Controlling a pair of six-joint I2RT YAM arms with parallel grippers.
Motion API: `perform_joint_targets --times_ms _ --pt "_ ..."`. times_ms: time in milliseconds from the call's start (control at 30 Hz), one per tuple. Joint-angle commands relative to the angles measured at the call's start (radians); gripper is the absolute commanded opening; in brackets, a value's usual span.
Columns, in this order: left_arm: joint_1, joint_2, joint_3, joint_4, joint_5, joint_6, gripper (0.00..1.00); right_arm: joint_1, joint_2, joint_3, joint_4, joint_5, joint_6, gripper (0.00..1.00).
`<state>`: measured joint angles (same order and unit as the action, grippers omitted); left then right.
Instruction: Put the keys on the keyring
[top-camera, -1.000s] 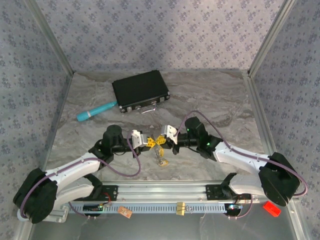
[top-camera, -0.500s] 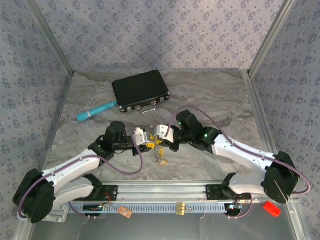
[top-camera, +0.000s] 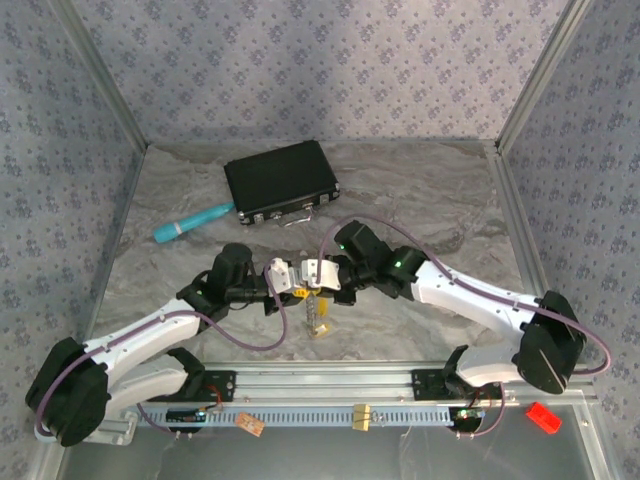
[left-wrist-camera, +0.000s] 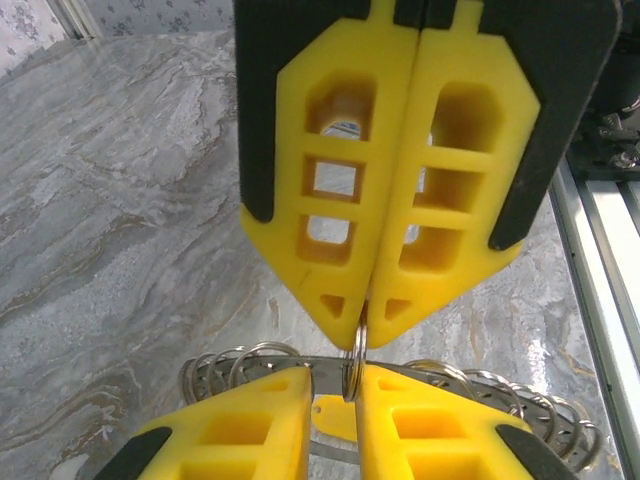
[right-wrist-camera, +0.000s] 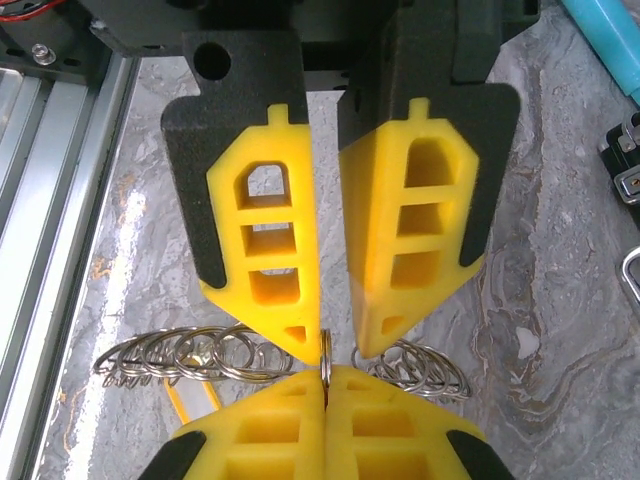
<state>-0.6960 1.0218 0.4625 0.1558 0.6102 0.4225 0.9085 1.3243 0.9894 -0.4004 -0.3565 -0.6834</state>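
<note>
Both grippers meet tip to tip above the marble table's front middle. My right gripper (right-wrist-camera: 325, 375) (top-camera: 314, 283) is shut on a small steel split ring (right-wrist-camera: 325, 350) (left-wrist-camera: 356, 358), held edge-on. My left gripper (left-wrist-camera: 335, 372) (top-camera: 296, 291) faces it with jaws a little apart. The ring's edge sits in that gap against one pad. The small ring belongs to the keyring (right-wrist-camera: 190, 355) (left-wrist-camera: 240, 358), a grey band strung with several split rings, which hangs below the tips (top-camera: 319, 318). A yellow key head (left-wrist-camera: 345, 418) (right-wrist-camera: 183, 398) dangles beneath it.
A black rectangular case (top-camera: 280, 180) lies at the back, and a teal cylinder (top-camera: 192, 222) lies left of it. The aluminium rail (top-camera: 330, 382) runs along the near edge, with a red piece (top-camera: 543, 416) at its right end. Patterned walls close the sides.
The right arm has swung left and brought its gripper up against the left one. The left jaws, shut before, now stand slightly apart. The keyring bundle hangs a bit further left.
</note>
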Motion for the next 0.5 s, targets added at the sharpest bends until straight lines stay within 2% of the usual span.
perform_joint_targets --times_ms 0,100,200,233,333,467 --pt "-0.006 -0.011 0.028 0.028 0.026 0.001 0.12 0.018 0.008 0.042 -0.017 -0.007 -0.015 0.0" --pt "-0.004 -0.014 0.022 0.048 0.033 -0.007 0.03 0.003 -0.017 0.015 0.039 -0.023 0.033 0.0" --pt "-0.005 -0.021 0.001 0.075 0.037 -0.008 0.0 -0.056 -0.093 -0.076 0.158 -0.105 0.121 0.24" --pt "-0.004 -0.025 -0.012 0.094 0.04 -0.01 0.0 -0.089 -0.123 -0.122 0.213 -0.153 0.161 0.29" --pt "-0.004 -0.032 -0.038 0.144 0.052 -0.013 0.0 -0.16 -0.179 -0.231 0.342 -0.27 0.241 0.32" --pt "-0.004 -0.041 -0.066 0.204 0.075 -0.011 0.0 -0.167 -0.178 -0.291 0.41 -0.301 0.255 0.32"
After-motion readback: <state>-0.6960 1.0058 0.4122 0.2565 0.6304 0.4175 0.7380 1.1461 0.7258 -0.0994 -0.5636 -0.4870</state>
